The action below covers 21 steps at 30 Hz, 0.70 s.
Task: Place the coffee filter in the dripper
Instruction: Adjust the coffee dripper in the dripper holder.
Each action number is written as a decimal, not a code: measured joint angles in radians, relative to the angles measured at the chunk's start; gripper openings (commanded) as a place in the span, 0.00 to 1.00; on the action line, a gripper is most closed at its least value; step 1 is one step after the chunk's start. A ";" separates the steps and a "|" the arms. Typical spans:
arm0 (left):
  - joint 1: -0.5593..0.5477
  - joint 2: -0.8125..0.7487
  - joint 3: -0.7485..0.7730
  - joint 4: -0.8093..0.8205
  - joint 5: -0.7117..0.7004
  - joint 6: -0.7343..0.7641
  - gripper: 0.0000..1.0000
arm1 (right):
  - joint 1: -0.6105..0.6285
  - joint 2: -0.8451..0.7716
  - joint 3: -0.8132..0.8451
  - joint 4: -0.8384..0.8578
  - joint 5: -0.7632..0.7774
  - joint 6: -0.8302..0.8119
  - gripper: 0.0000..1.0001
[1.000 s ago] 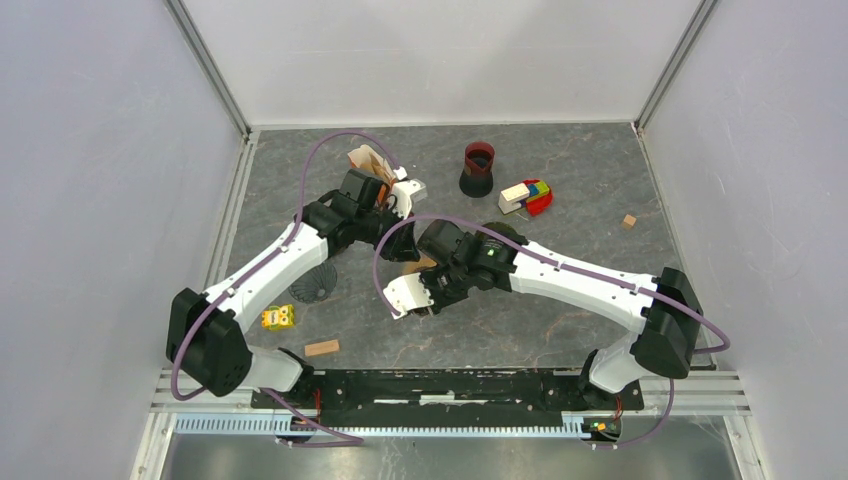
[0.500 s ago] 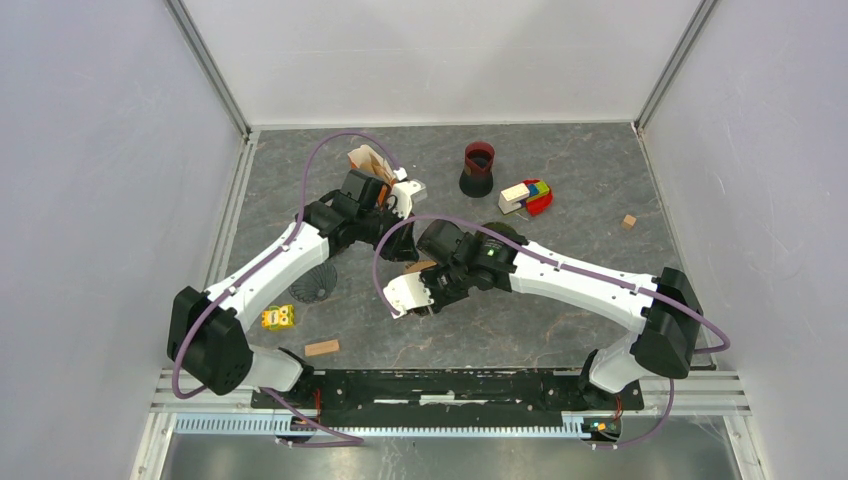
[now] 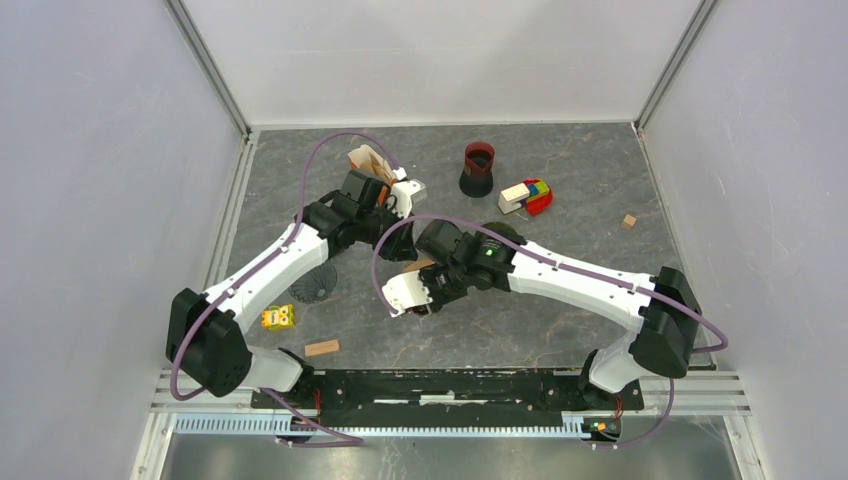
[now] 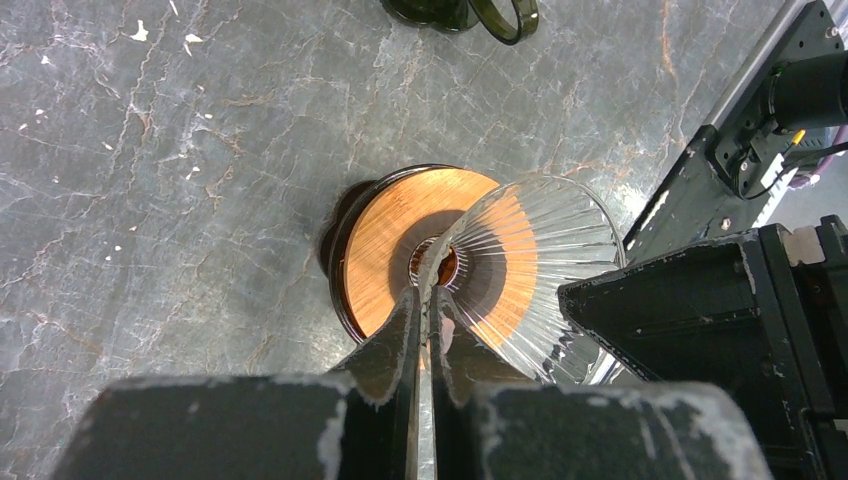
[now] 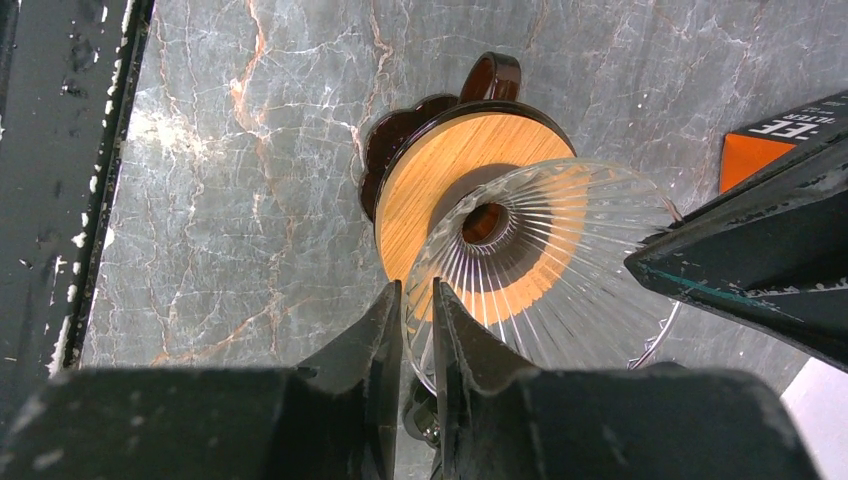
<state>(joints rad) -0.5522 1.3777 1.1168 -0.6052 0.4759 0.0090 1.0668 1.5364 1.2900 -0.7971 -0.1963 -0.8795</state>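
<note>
The dripper, a clear ribbed glass cone (image 4: 540,250) on a round wooden collar (image 4: 385,250), stands on the grey table between the two arms; from above only a tan sliver (image 3: 420,264) of it shows. My left gripper (image 4: 428,292) is shut on the cone's thin rim. From the other side, my right gripper (image 5: 417,292) has its jaws nearly together with the glass rim (image 5: 425,255) between them. The coffee filter, part of a tan paper stack (image 3: 367,160), lies behind the left arm, apart from both grippers.
A dark red cup on a black base (image 3: 479,166) and a coloured block toy (image 3: 527,196) stand at the back. A black ribbed disc (image 3: 313,283), a yellow toy (image 3: 278,317) and a wooden block (image 3: 322,348) lie near the left arm. A small wooden cube (image 3: 628,221) sits at the right.
Both arms stay over the dripper almost where they were. The right wrist has edged slightly to the left.
</note>
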 measured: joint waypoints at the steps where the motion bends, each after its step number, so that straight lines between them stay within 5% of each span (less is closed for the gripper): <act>1: 0.000 -0.001 0.000 0.000 -0.003 0.000 0.02 | 0.000 0.002 0.000 0.003 0.000 0.000 0.20; 21: 0.000 -0.019 -0.032 0.042 -0.023 0.000 0.02 | 0.000 0.014 0.010 0.015 -0.001 -0.005 0.10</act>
<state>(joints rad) -0.5522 1.3586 1.0843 -0.5629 0.4534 0.0090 1.0668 1.5505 1.2999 -0.7818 -0.1970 -0.8848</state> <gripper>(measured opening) 0.087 0.160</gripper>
